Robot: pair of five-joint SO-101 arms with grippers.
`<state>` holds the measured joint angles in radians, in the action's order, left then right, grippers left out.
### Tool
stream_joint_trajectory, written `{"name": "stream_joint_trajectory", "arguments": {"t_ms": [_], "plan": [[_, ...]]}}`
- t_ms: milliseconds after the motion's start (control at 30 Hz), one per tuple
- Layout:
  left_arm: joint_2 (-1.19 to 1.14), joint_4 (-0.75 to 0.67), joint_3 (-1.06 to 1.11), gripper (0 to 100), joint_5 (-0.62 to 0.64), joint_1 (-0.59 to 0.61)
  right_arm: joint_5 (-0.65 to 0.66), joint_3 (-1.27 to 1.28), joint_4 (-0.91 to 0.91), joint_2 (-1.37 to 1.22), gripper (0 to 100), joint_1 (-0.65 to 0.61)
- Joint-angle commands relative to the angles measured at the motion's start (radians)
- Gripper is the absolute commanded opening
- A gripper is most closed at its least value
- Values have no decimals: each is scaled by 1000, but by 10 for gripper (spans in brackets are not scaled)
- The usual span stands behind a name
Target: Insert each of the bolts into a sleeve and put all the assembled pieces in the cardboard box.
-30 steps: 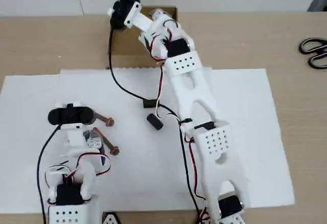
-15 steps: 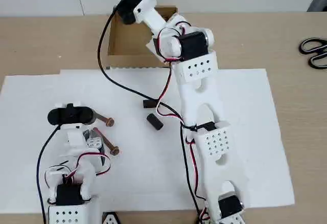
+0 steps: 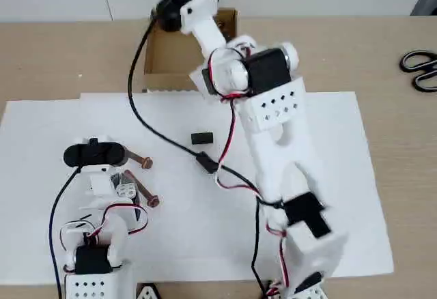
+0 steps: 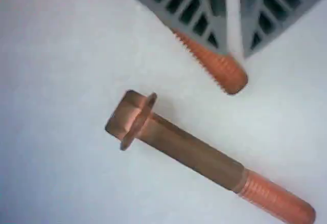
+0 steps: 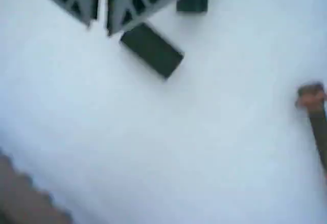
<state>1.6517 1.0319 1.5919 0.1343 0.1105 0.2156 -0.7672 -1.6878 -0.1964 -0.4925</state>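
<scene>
The left gripper point(image 4: 234, 49) hangs over the white paper point(image 3: 41, 135). Its jaws are almost closed, with only a thin gap and nothing between them. The near bolt point(image 3: 144, 192) lies flat and slanted, and its threaded end pokes out from under one jaw. The far bolt point(image 3: 138, 160) lies flat close by, with its head toward the sleeves. The right gripper point(image 5: 100, 23) has its jaws almost closed too, holding nothing. The far sleeve point(image 3: 201, 138) lies straight across the paper, and the near sleeve point(image 3: 206, 164) lies slanted just beside it. The cardboard box point(image 3: 174, 57) sits at the paper's far edge
</scene>
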Motion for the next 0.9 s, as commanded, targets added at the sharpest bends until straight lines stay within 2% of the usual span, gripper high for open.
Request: {"name": "stream_joint_trajectory", "arguments": {"t_ms": [0, 167, 367, 567, 867], "plan": [[9, -21, -5, 6, -2, 8, 18, 255, 1, 157, 3, -4], [9, -23, -5, 6, -2, 98, 20, 422, 2, 236, 4, -5], [9, -21, -5, 6, -8, 133, 69, 623, 21, 219, 27, -41], [9, -21, -5, 6, -8, 167, 91, 747, 202, 173, 106, -70], [9, -20, -5, 6, -8, 169, 155, 772, 377, 7, 128, -77]]}}
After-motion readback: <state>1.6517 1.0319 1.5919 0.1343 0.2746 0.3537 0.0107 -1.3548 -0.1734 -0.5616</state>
